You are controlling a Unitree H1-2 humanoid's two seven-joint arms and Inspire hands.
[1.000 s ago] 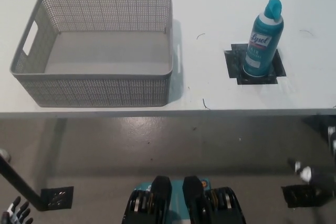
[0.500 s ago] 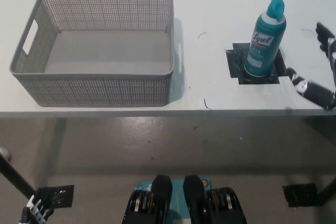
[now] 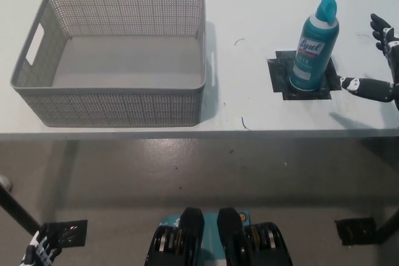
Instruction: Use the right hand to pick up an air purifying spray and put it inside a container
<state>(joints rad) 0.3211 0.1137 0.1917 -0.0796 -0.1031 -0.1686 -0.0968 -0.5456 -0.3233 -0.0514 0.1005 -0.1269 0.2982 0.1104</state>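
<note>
Spray can (image 3: 315,48) stands upright on worktop (image 3: 249,4), at 9 o'clock of right robot hand (image 3: 380,60), fingers spread wide, apart from it.

Only readable text I can spot is the "Lysol" brand name in script on the white label of the teal spray can (image 3: 313,51) standing on the table (image 3: 249,4), and the smaller print under it is too tiny to make out.
</note>
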